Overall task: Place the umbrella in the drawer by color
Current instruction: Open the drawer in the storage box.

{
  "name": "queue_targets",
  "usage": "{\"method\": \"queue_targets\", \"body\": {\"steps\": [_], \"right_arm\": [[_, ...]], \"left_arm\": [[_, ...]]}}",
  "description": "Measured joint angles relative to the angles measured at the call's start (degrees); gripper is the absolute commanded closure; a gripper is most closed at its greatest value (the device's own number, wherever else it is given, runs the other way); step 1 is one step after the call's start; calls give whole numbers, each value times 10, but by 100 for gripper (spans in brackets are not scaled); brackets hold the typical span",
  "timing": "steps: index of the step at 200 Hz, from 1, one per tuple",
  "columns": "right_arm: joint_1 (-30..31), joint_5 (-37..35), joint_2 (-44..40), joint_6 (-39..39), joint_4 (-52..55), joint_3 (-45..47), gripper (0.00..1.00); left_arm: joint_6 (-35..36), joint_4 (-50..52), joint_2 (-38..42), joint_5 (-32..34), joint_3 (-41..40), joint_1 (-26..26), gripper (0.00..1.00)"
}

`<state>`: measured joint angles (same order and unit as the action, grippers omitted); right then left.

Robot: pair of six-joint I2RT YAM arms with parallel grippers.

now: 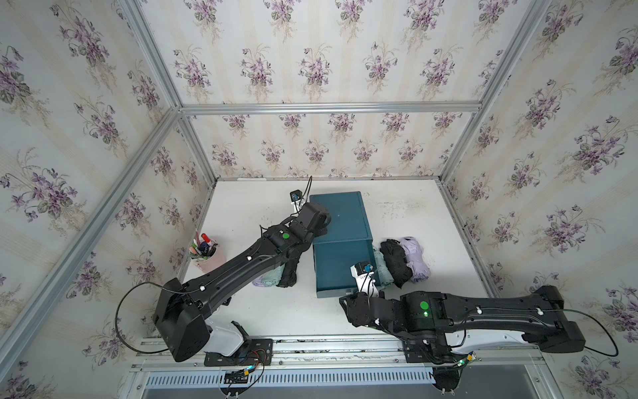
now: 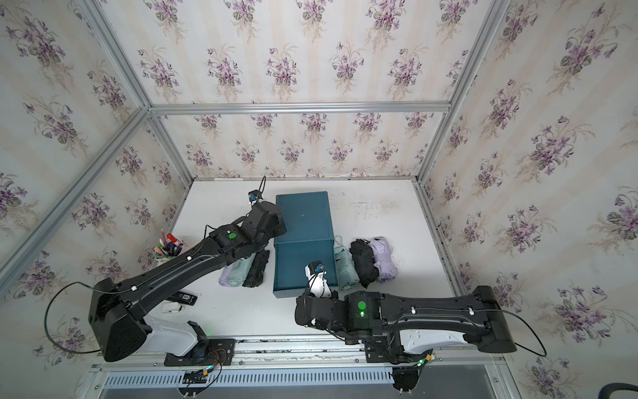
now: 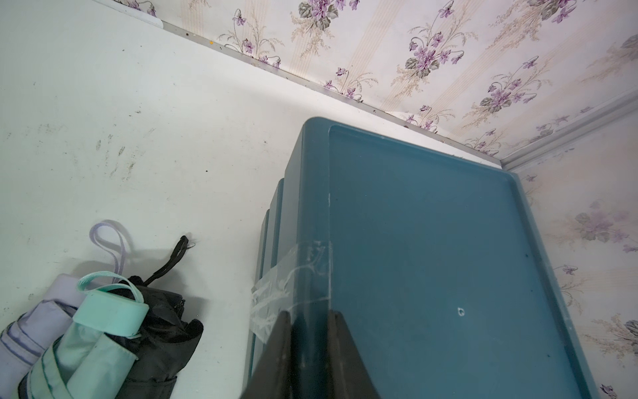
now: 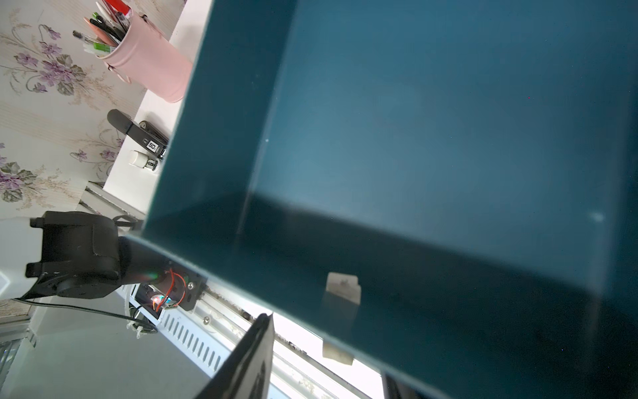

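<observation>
Left gripper (image 3: 310, 315) straddled the cabinet (image 1: 340, 214) rim; grip unclear. Right gripper (image 4: 328, 345) stood open at the pulled-out drawer (image 1: 340, 266) front. Left umbrellas (image 3: 103, 331) and right umbrellas (image 1: 397, 262) flanked the cabinet. Probably light, soft, squashy: pinch the folded middle, not the strap.

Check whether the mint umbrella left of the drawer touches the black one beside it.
Touching: the left wrist view shows mint umbrella overlapping black umbrella.
</observation>
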<state>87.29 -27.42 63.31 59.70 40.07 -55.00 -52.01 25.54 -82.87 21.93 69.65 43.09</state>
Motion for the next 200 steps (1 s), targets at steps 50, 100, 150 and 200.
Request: {"method": "queue_targets", "body": {"steps": [50, 100, 150, 200], "right_arm": [[1, -23, -41, -18, 57, -64, 31], [-30, -84, -43, -31, 134, -172, 33], [-316, -17, -75, -102, 133, -125, 42], [-476, 122, -94, -163, 79, 33, 47]], "left_arm": [[24, 8, -5, 5, 11, -1, 57], [71, 70, 5, 2, 38, -2, 38], [133, 122, 76, -62, 53, -1, 32], [156, 110, 251, -110, -64, 0, 18]]}}
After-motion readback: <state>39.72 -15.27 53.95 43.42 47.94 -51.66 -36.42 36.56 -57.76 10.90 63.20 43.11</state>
